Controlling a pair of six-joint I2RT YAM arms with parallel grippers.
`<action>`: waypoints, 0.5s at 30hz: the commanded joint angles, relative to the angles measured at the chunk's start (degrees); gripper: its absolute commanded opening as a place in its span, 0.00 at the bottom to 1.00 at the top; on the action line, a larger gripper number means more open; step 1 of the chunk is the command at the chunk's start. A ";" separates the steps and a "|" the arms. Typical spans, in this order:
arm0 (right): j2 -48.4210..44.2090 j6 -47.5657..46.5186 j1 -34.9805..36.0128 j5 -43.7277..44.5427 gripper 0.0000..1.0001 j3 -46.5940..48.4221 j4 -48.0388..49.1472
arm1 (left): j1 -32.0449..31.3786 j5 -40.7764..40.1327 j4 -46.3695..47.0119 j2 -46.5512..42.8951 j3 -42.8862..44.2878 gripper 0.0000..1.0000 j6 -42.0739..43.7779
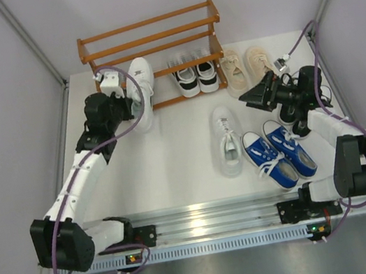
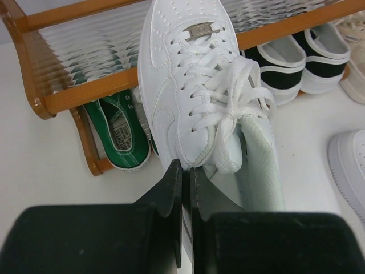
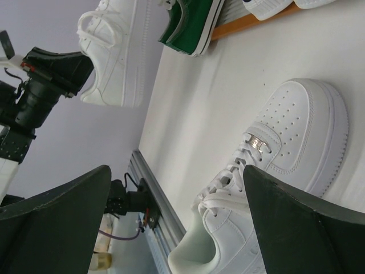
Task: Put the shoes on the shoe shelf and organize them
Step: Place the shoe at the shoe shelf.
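The left end effector [image 2: 185,184] has its two black fingers pressed almost together, clamped on the side of the opening of a plain white leather lace-up sneaker [image 2: 188,85]. This shoe stretches straight ahead of the fingers, toe away from them and lifted off the white table [image 1: 173,160]. Its toe reaches over the front rails at the left end of the small orange-brown wooden shoe shelf [image 1: 149,24]. Whether it rests on a rail I cannot tell.

Below the held sneaker and to the left of the fingers, a green canvas sneaker [image 2: 120,134] sits low in the shelf under a rail. Ahead and to the right, a black-and-white pair [image 2: 296,63] stands in the shelf's right half.

The right end effector [image 1: 253,98] is spread wide apart and holds nothing. Seen from its own wrist camera, the second plain white sneaker [image 3: 296,131] lies on the table beyond the open fingers, apart from them. A beige pair [image 1: 245,68] stands on the table just beyond this end effector, beside the shelf's right end. A blue canvas pair with white toes [image 1: 280,155] lies nearer the arm bases, right of the loose white sneaker.
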 commanded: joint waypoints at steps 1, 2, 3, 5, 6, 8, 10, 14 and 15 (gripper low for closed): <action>-2.13 0.58 -0.82 -1.33 0.99 2.12 3.93 | 3.16 3.09 11.46 1.32 6.05 0.00 -1.88; -2.04 0.58 -0.82 -1.33 0.99 2.12 4.01 | 4.65 3.62 11.90 1.94 6.41 0.00 -2.15; -2.13 0.58 -0.91 -1.42 0.99 2.21 4.02 | 5.36 3.62 12.60 2.47 6.67 0.00 -2.24; -1.95 0.67 -1.00 -1.51 0.99 2.12 4.02 | 6.67 4.15 13.57 3.88 7.46 0.00 -2.77; -1.95 0.76 -1.08 -1.51 0.99 2.12 4.10 | 7.12 4.32 14.44 4.49 7.64 0.00 -3.03; -1.86 0.76 -1.17 -1.59 0.99 2.12 4.10 | 8.08 4.76 15.41 5.11 8.17 0.00 -3.65; -1.69 0.67 -1.26 -1.59 0.99 2.12 4.19 | 8.70 4.50 16.47 5.81 9.04 0.00 -4.00; -1.16 0.58 -1.26 -1.59 0.99 2.21 4.19 | 9.32 3.54 17.70 7.31 10.45 0.00 -4.00; -1.07 0.58 -1.26 -1.68 0.99 2.21 4.19 | 9.41 2.84 17.97 8.18 10.80 0.00 -3.82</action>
